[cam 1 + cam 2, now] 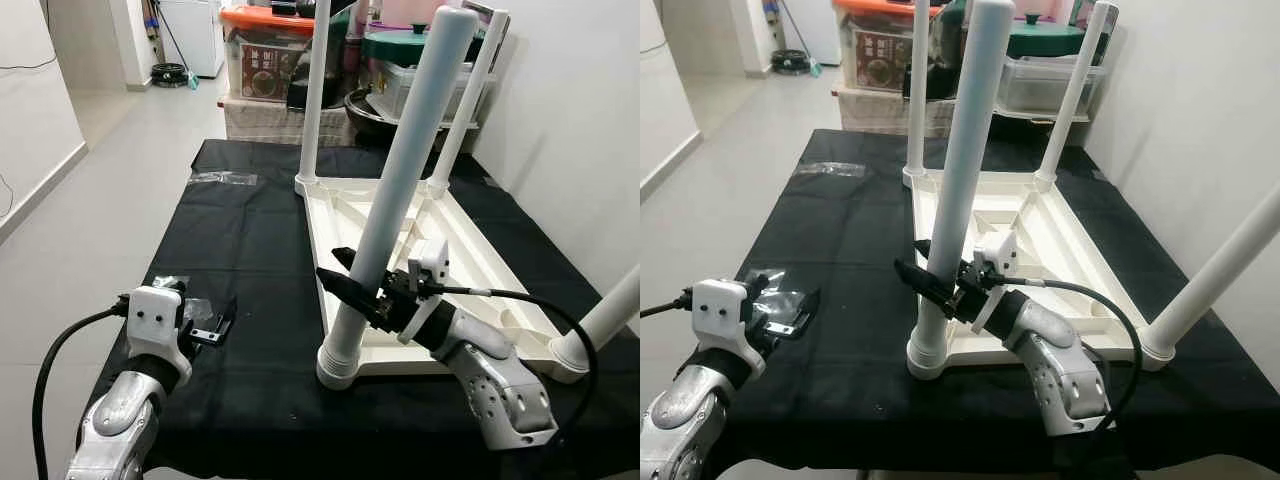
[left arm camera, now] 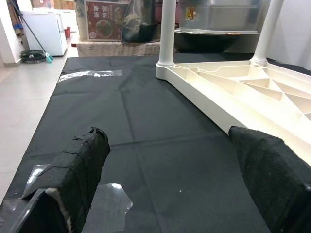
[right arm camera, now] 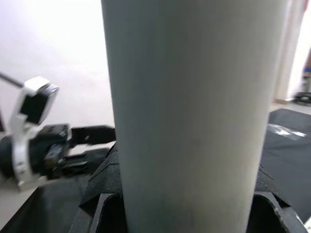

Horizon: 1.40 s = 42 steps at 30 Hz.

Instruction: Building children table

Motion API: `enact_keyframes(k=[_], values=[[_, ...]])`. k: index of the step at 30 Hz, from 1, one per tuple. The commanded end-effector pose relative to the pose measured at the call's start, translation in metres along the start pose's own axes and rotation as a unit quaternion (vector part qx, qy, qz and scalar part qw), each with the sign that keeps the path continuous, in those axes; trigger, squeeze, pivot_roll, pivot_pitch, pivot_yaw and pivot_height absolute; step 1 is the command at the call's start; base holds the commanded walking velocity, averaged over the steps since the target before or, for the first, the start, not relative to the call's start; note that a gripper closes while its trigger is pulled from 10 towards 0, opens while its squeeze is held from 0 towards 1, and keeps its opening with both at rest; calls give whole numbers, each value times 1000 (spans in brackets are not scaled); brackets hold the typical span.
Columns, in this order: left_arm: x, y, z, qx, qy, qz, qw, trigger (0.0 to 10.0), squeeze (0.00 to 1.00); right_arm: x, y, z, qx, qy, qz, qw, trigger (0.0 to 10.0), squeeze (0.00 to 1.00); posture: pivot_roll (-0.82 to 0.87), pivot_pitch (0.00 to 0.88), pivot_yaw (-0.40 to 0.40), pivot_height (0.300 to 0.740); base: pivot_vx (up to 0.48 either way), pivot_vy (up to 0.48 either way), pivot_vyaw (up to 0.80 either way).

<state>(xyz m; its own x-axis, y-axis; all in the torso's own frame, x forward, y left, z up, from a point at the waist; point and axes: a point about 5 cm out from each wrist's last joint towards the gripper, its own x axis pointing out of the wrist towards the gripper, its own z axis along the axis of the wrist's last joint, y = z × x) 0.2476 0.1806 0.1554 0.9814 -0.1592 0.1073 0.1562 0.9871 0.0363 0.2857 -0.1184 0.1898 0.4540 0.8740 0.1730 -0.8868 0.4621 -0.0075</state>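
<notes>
A white children's table lies upside down, its tabletop [image 1: 470, 262] resting on a black-covered table [image 1: 250, 240]. Its legs point up. The near left leg [image 1: 400, 180] stands in its corner socket [image 1: 338, 362], leaning slightly. My right gripper [image 1: 336, 266] is shut on this leg low down, one black finger on each side. In the right wrist view the leg [image 3: 194, 111] fills the gap between the fingers. My left gripper [image 1: 215, 325] hovers open over the cloth's near left part, holding nothing; its padded fingers [image 2: 80, 167] are spread wide.
Two more legs stand at the far corners [image 1: 315, 90] [image 1: 465, 100], and another at the near right [image 1: 610, 320]. Clear plastic film lies on the cloth [image 1: 222, 178] and by the left gripper [image 1: 775, 285]. Storage boxes [image 1: 270, 55] sit behind. A wall runs along the right.
</notes>
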Motion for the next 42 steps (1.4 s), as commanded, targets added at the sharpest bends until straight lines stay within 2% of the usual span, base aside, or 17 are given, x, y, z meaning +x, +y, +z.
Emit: enact_keyframes(k=[1, 3, 5, 12, 20, 28, 31, 32, 33, 34, 35, 36, 38, 40, 42], values=[[-1, 1, -5, -5, 8, 0, 1000, 10000, 0, 0, 11, -28, 58, 56, 42, 996, 10000, 31, 24, 0, -80, 740, 0, 0, 0], [-1, 1, -5, -5, 8, 0, 1000, 10000, 0, 0, 11, -28, 58, 56, 42, 996, 10000, 31, 24, 0, -80, 740, 0, 0, 0], [0, 1, -5, -6, 8, 2, 1000, 10000, 0, 6, 3, -27, 45, 69, 72, 994, 10000, 35, 40, 0, -98, 740, 0, 0, 0], [-3, 2, -5, -7, 8, 12, 1000, 10000, 0, 22, -7, -23, 44, 86, 152, 984, 10000, 35, 73, 0, -125, 740, 0, 0, 0], [-7, 4, -5, -8, 9, 22, 1000, 10000, 0, 33, -13, -23, 63, 62, 162, 983, 10000, 31, 100, 0, -143, 740, 0, 0, 0], [-10, 6, -6, -8, 12, 26, 1000, 10000, 0, 35, -11, -26, 65, 50, 170, 982, 10000, 12, 98, 0, -138, 740, 0, 0, 0], [-10, 6, -6, -8, 13, 27, 1000, 10000, 0, 38, -14, -26, 56, 28, 113, 992, 10000, 27, 87, 0, -132, 740, 0, 0, 0], [-10, 6, -6, -8, 13, 27, 1000, 10000, 0, 38, -14, -26, 56, 28, 113, 992, 10000, 27, 87, 0, -132, 740, 0, 0, 0], [-10, 6, -6, -9, 14, 27, 1000, 10000, 0, 41, -14, -29, 40, 30, 65, 997, 10000, 35, 84, 0, -128, 740, 0, 0, 0], [-10, 6, -6, -9, 14, 27, 1000, 10000, 0, 41, -14, -29, 40, 30, 65, 997, 10000, 35, 84, 0, -128, 740, 0, 0, 0], [-11, 5, -7, -9, 14, 27, 1000, 10000, 0, 43, -13, -31, 28, 32, 33, 999, 10000, 35, 80, 0, -124, 740, 0, 0, 0], [-11, 5, -7, -9, 14, 27, 1000, 10000, 0, 43, -13, -31, 28, 32, 33, 999, 10000, 35, 80, 0, -124, 740, 0, 0, 0], [-11, 5, -8, -10, 17, 25, 999, 10000, 0, 46, -10, -40, 26, 49, -49, 997, 10000, 24, 74, 0, -119, 740, 0, 0, 0], [-11, 5, -8, -10, 17, 25, 999, 10000, 0, 46, -10, -40, 26, 49, -49, 997, 10000, 24, 74, 0, -119, 740, 0, 0, 0], [-11, 6, -9, -9, 19, 25, 999, 10000, 0, 48, -15, -47, 33, 72, -156, 985, 10000, 0, 68, 0, -101, 740, 0, 0, 0]])
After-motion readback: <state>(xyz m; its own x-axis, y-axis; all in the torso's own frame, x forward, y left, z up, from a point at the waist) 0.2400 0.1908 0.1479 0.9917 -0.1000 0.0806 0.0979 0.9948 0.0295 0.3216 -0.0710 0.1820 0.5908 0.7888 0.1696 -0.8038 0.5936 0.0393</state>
